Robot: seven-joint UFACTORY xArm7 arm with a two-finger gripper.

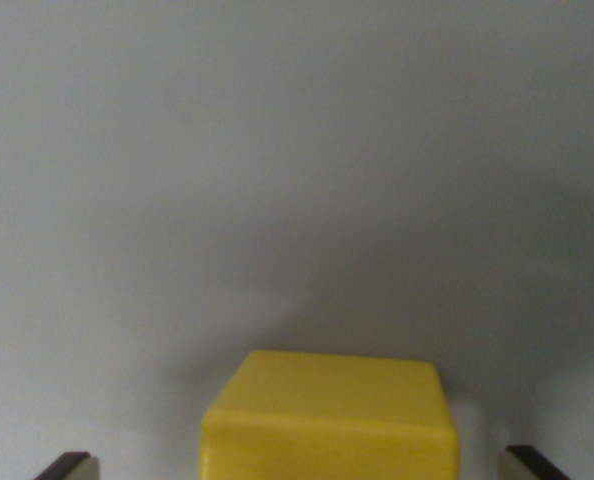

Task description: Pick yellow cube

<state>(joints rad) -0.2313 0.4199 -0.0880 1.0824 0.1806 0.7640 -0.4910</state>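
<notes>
We record one yellow cube (329,420) at the six o'clock position of the wrist view, resting on a plain grey table (297,170) that fills the rest of the picture. We see the cube's top face and the upper part of its near face; the lower part runs off the bottom edge. The claw (302,465) shows only as two dark fingertips (69,467) with pale inner pads, one at about seven o'clock and the other at about five o'clock, both cut by the bottom edge. We find the claw spread wide: a strip of bare table shows between each fingertip and the nearest side of the cube, and neither tip touches it. The cube sits between the two tips, roughly centred, slightly nearer the wrist view's right tip. A soft shadow lies on the table around the cube and darkens the area toward three o'clock. The picture is somewhat blurred, so we cannot judge the cube's surface detail.
</notes>
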